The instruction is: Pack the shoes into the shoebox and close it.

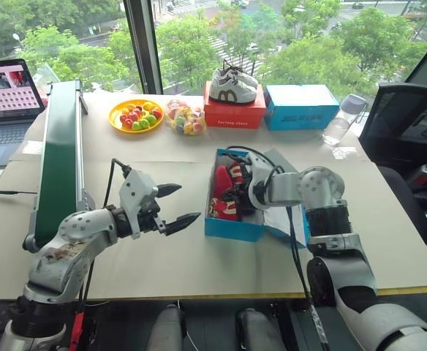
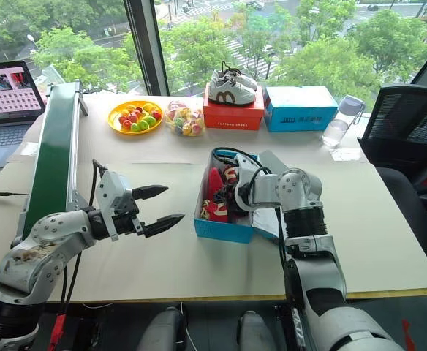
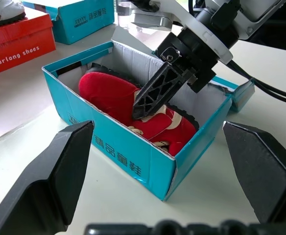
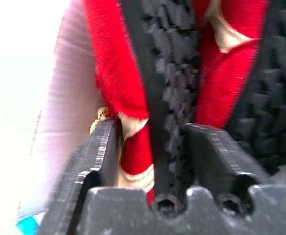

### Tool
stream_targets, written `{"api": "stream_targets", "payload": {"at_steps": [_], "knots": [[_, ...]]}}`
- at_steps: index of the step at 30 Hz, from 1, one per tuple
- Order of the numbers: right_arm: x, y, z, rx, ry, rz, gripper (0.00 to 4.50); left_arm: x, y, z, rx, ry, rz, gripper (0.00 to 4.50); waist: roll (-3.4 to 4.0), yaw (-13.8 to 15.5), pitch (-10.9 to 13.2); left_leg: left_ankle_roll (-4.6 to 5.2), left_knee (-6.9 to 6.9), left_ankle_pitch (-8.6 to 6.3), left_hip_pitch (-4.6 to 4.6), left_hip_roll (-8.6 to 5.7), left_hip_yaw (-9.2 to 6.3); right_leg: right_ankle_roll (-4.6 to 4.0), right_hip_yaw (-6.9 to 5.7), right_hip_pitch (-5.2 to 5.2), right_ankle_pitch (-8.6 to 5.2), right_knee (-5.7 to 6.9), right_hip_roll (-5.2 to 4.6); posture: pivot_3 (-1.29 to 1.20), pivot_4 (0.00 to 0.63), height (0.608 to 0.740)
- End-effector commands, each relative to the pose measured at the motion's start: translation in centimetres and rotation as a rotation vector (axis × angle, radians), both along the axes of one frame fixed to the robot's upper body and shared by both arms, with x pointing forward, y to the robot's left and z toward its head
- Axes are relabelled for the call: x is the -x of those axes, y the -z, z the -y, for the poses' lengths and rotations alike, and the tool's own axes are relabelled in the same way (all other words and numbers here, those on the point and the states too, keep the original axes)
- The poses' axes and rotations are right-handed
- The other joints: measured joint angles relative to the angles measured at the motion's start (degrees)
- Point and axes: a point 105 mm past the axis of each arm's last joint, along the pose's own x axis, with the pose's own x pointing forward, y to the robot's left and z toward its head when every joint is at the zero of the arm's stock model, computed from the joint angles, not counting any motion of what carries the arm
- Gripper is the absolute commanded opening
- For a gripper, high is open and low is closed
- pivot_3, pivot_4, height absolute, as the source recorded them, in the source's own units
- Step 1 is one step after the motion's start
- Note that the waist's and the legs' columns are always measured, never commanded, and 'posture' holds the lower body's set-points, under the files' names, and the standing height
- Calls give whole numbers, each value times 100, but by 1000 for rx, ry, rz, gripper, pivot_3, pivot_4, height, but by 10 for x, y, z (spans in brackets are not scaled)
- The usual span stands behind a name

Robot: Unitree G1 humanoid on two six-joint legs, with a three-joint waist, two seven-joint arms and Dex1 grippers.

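On the worktop the blue shoebox stands open, its lid folded out flat to the robot's right, and both red sneakers already lie inside it on their sides, soles showing.

The right gripper reaches down into the box. Seen from its wrist, its jaws straddle the upper and sole edge of one sneaker but stand a little apart from it, so I read the grip as let go rather than clamped. The left gripper hovers over bare worktop just beside the box's near-left corner, jaws spread wide and holding nothing.

To my eye the placing is nearly done and the lid is next. Doing it well likely means drawing the right gripper straight up and out, so a finger doesn't catch a lace or drag the sneaker over the wall. The sneakers should sit below the rim before the lid swings over. The left gripper is well placed to steady the box wall while the right gripper folds the lid across.
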Motion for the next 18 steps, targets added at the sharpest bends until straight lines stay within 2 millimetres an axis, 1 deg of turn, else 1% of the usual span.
{"api": "stream_targets", "payload": {"at_steps": [1,2,3,4,6,8,9,10,11,13,14,15,16,17,18], "knots": [[-3,-65,3,-67,-31,224,3689,2,-8,3,4,15,41,4500,2,32,1,0,0,0,-3,-1,0,1,0,-1,0,0,-1,0,150,740],[3,-79,1,-104,-71,259,3689,1,-8,3,3,16,40,4500,2,38,1,0,0,0,-4,-1,0,1,0,-1,-1,-1,-1,0,150,740],[11,-101,4,-111,-128,341,3689,1,-8,4,0,20,40,4500,2,38,1,0,0,0,-4,-1,0,2,0,-1,-1,-1,-2,0,150,740],[19,-115,6,-109,-172,399,3689,0,-8,4,-3,23,40,4500,2,52,2,0,-1,0,-4,-1,0,2,0,-2,-1,-2,-2,0,150,740],[36,-133,11,-140,-265,453,3689,-1,-8,5,-1,30,39,4500,3,64,2,0,-2,-1,-7,-2,0,3,-4,-1,-2,-3,-3,0,150,740],[58,-137,17,-182,-385,451,3689,-1,-8,6,2,37,36,4500,2,65,1,3,-2,-3,-6,-1,0,3,-5,3,-3,-9,-3,0,150,740],[68,-135,23,-197,-431,446,3186,-1,-7,6,2,39,35,4500,2,60,1,4,-2,-4,-5,-1,0,2,-5,5,-4,-10,-4,0,150,740],[74,-133,27,-205,-458,439,3041,-2,-7,6,2,40,34,4500,1,71,1,4,-2,-5,-3,-1,0,2,-5,6,-4,-10,-4,0,150,740],[87,-123,35,-196,-507,412,2689,-2,-6,7,1,45,34,4500,0,68,1,5,-3,-5,-3,0,0,1,-6,9,-5,-13,-4,0,150,740],[115,-94,51,-149,-583,317,1973,-4,-6,8,4,55,34,4500,-1,119,1,5,-3,-5,-4,-3,0,0,-6,10,-6,-14,-8,0,150,740],[125,-84,56,-129,-606,278,1682,-4,-6,9,4,57,34,4500,-1,150,1,6,-2,-6,-3,-5,-1,1,-6,14,-11,-16,-10,0,150,740],[130,-79,58,-117,-616,261,1328,-4,-6,9,4,58,34,4500,1,149,2,11,2,-10,-4,-8,2,-2,-2,13,-19,-16,-14,0,150,740],[139,-67,63,-108,-623,216,994,-5,-7,9,3,60,35,4500,4,122,2,14,4,-13,-4,-8,7,-2,4,9,-19,-14,-15,0,150,740],[145,-50,69,-113,-602,150,538,-6,-7,9,3,62,36,4500,5,105,1,15,9,-14,-4,-8,10,2,12,5,-17,-9,-14,0,150,740],[148,-35,75,-103,-572,98,316,-6,-7,10,2,65,36,4500,1,94,-1,17,10,-15,-1,-6,9,3,12,7,-16,-7,-9,0,150,740]]}}
